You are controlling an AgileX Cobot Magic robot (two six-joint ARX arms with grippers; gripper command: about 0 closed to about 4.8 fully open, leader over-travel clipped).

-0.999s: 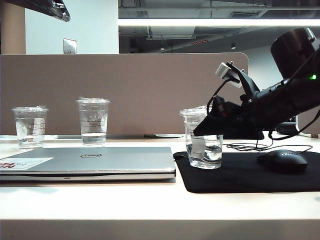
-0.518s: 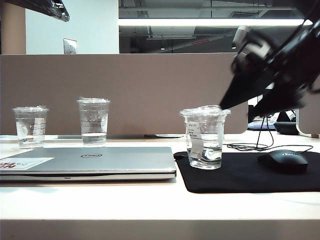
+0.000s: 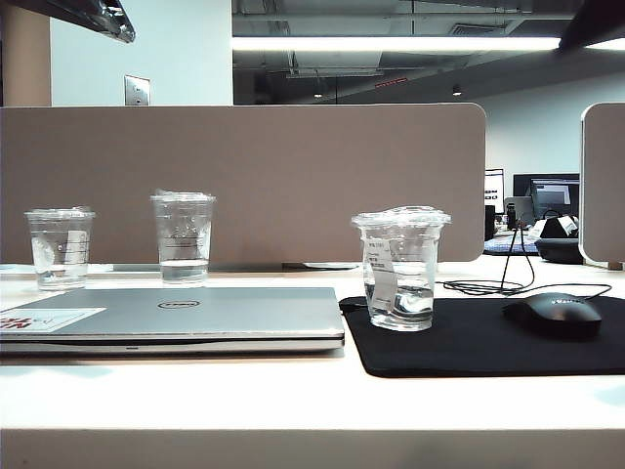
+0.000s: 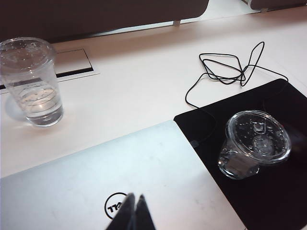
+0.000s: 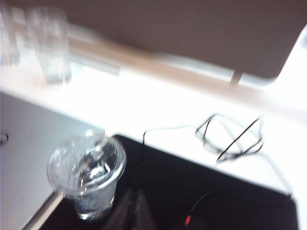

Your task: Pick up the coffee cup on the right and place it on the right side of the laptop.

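The coffee cup is clear, glossy plastic with a paper sticker. The laptop has a smooth, matt silver metal lid. The mouse pad looks like matt black cloth. The mouse is slightly shiny black plastic. The surface is smooth and white.

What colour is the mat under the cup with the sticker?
Black. The mouse pad under the coffee cup shows best in the exterior view.
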